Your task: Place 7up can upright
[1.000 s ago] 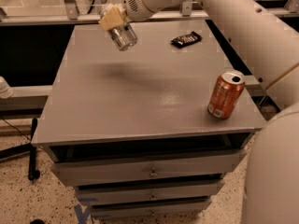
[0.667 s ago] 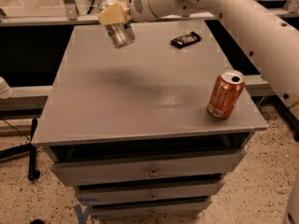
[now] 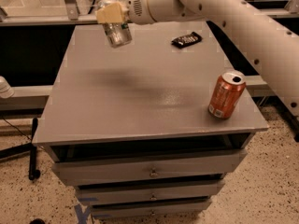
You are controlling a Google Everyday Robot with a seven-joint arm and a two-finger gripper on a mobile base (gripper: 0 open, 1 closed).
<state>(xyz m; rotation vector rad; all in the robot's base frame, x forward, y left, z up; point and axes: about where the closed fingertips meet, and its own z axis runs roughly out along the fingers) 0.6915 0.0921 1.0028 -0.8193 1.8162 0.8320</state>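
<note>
My gripper [image 3: 111, 14] hangs over the far left part of the grey cabinet top [image 3: 140, 97], shut on the 7up can [image 3: 117, 33]. The can is silvery with a green mark. It is held in the air, tilted, with one end pointing down toward me. Its middle is hidden between the tan fingers [image 3: 108, 16]. The white arm reaches in from the upper right.
An orange-red can [image 3: 226, 95] stands upright near the right front corner of the top. A black snack bar [image 3: 186, 39] lies at the far right. Drawers [image 3: 149, 169] are below the front edge. A dark frame and a rail lie behind and to the left.
The gripper with the can has shifted slightly left and away, staying over the far left of the top. The can stays tilted in the grip. The orange-red can and snack bar have not moved.
</note>
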